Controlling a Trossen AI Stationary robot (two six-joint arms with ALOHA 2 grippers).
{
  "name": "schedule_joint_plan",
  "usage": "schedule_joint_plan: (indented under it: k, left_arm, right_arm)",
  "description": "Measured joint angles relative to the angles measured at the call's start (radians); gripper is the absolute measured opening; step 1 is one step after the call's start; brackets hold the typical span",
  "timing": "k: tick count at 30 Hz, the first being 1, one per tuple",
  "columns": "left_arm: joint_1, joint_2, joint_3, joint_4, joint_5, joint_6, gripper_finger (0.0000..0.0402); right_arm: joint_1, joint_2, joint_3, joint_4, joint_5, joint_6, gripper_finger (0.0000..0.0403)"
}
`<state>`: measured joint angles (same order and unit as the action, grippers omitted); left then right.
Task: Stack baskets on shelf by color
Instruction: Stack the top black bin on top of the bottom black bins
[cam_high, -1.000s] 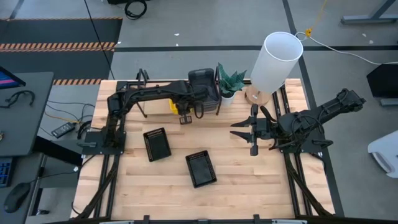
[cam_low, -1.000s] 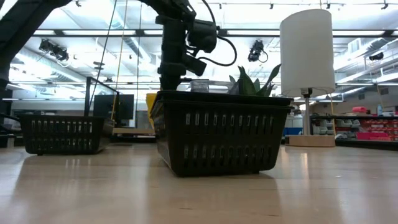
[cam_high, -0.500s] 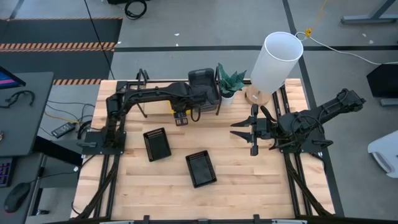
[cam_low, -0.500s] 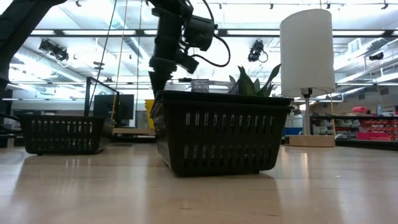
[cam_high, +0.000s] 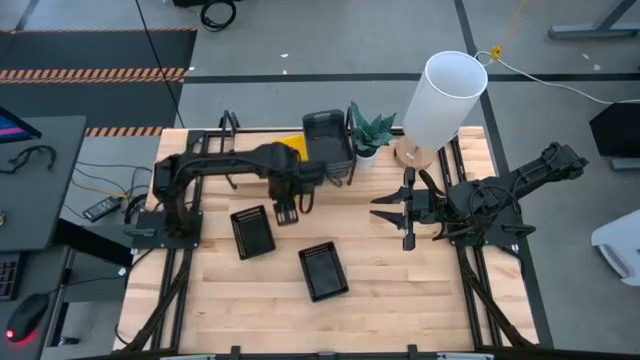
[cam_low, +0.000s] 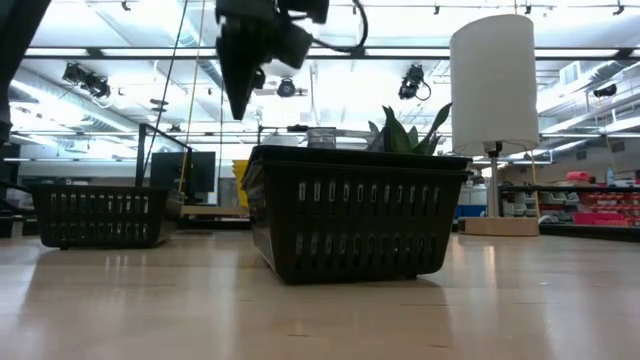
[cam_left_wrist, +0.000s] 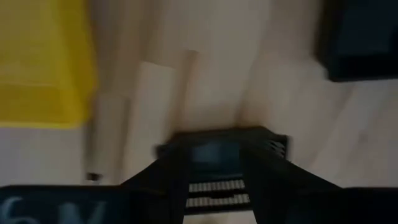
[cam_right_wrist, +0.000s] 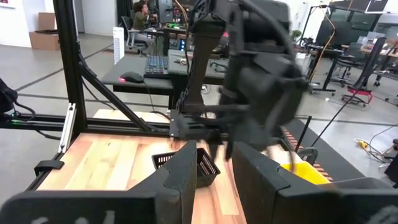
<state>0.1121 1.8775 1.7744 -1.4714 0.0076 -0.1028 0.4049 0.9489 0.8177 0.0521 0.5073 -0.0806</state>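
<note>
A yellow basket (cam_high: 290, 148) sits on the shelf (cam_high: 229, 125) at the table's far edge, beside a stack of dark grey baskets (cam_high: 325, 135). Two black mesh baskets (cam_high: 252, 231) (cam_high: 322, 270) rest on their bottoms on the tabletop. My left gripper (cam_high: 285, 211) hangs open above the table, near the far end of the left black basket (cam_left_wrist: 217, 149), with nothing between its fingers. In the low view it (cam_low: 240, 80) points down, well above the baskets. My right gripper (cam_high: 385, 209) waits open at mid-right, pointing toward the table's left.
A white lamp (cam_high: 440, 100) and a potted plant (cam_high: 370, 132) stand at the far right of the shelf. Bare tabletop lies along the near edge and between the two arms.
My left gripper has risen and drawn back from the shelf toward the table's near edge, ending near the left black basket. The yellow basket stays on the shelf and is still partly hidden by the arm. My right arm has kept still.
</note>
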Motion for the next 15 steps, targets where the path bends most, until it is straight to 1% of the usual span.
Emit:
schedule_joint_plan:
  k: [5,10,12,15]
  left_arm:
    - [-0.115,-0.002,0.0,-0.022,0.015,-0.056,0.0141]
    - [-0.237,-0.001,-0.001,0.005,0.014,-0.094,0.014]
    - [-0.283,-0.001,0.0,0.048,-0.02,-0.098,0.0137]
    - [-0.356,-0.001,-0.001,0.088,-0.135,-0.127,0.0131]
  right_arm:
    - [0.0,0.0,0.0,-0.001,-0.001,0.003,0.0108]
    - [0.0,0.0,0.0,-0.002,-0.001,0.003,0.0108]
    - [0.0,0.0,0.0,-0.002,-0.001,0.003,0.0108]
    - [0.0,0.0,0.0,-0.002,-0.002,0.003,0.0108]
